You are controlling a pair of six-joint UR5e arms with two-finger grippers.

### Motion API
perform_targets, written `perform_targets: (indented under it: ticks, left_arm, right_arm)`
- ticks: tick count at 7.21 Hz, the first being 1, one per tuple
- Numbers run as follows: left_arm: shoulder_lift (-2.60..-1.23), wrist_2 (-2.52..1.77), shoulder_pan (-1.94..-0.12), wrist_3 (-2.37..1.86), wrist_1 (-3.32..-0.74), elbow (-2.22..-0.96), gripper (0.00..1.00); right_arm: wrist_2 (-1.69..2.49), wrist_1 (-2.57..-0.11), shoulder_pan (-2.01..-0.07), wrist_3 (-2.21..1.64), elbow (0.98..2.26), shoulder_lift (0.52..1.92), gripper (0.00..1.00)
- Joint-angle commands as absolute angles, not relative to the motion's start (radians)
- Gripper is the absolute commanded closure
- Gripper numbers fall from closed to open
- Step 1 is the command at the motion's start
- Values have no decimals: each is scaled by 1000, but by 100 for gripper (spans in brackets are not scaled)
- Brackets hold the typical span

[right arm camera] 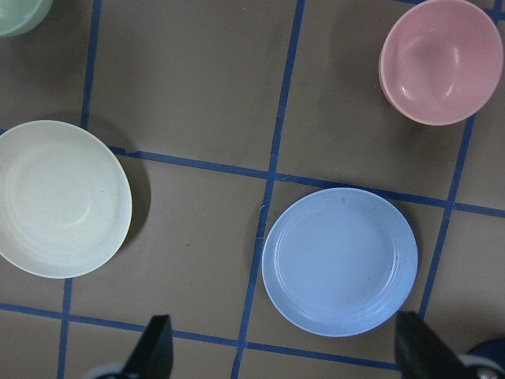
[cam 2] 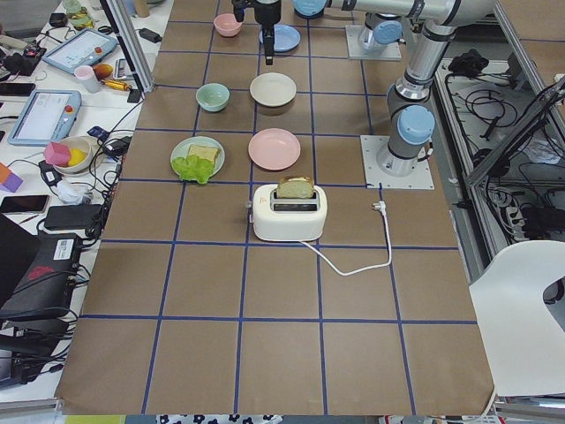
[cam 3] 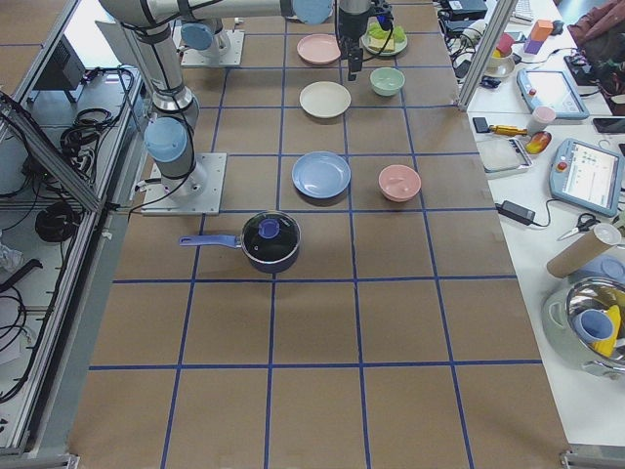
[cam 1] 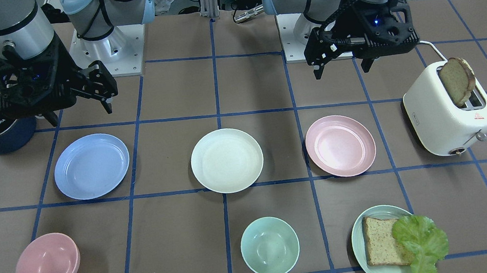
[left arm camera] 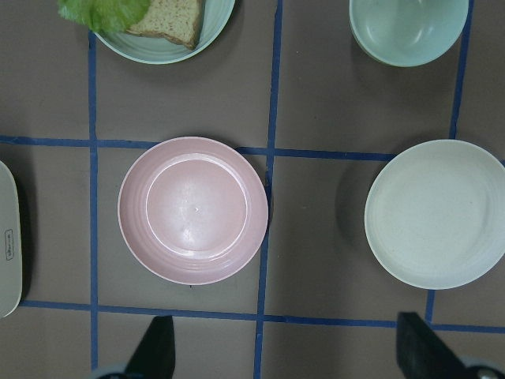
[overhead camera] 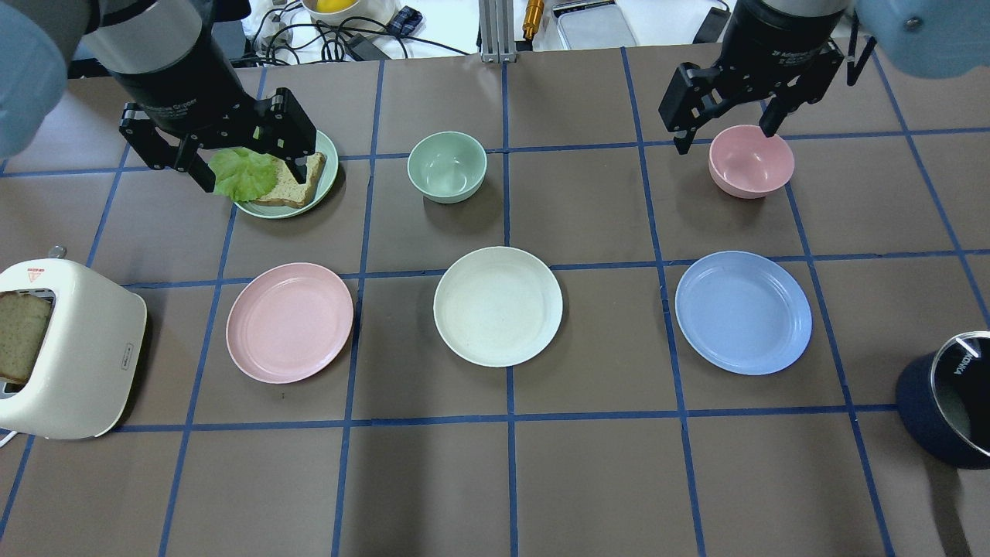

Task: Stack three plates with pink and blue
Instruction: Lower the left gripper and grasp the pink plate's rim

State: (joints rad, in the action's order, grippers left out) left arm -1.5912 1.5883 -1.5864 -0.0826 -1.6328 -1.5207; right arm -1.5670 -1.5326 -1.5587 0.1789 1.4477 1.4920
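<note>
Three plates lie apart in a row across the table's middle: the pale pink plate (overhead camera: 289, 322), the cream-white plate (overhead camera: 498, 305) and the periwinkle blue plate (overhead camera: 743, 312). My left gripper (overhead camera: 251, 166) hangs open and empty above the table, near the pink plate (left arm camera: 192, 210), which lies just ahead of its spread fingertips in the left wrist view. My right gripper (overhead camera: 725, 133) hangs open and empty near the blue plate (right arm camera: 339, 261), which lies ahead of its fingertips in the right wrist view. Neither gripper touches a plate.
A pale green plate (overhead camera: 329, 186) with bread and lettuce, a mint bowl (overhead camera: 447, 166) and a pink bowl (overhead camera: 750, 161) stand in the row beyond the plates. A white toaster (overhead camera: 66, 348) with a slice of bread stands far left. A dark pot (overhead camera: 947, 410) stands far right.
</note>
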Motion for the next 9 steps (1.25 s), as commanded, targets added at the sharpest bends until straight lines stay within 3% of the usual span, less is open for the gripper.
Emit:
perform_targets:
  ticks: [1,4,5,7,8,9]
  left_arm:
    - [-1641,1589,-1585,-78,-1561,-1618,0]
    - [-1704,1592,-1585,-69,-1170,-1887,0]
    - [-1726,1598,-1585,-55,-1107,-1951,0]
    - [-1788,1595,-1585,-41,-955,-2041,2]
    - [-1824,1597,-1585,-34,-915,-2051,13]
    - [-1844,1597,-1589,-32,-896,-2052,35]
  right_arm:
    - [-1574,-1534,-1533,193,1453,1490,0]
    - [-1572,-1534,-1407,290,1483,1486,1]
    - [-1574,-1552,-1378,299,1514,1486,8]
    - [-1601,-1644,-1333,340,1598,1485,8]
    - [-1600,-1705,-1292,368,1655,1486,7]
    - [-1600,-1795,-1255,414,1711,1485,6]
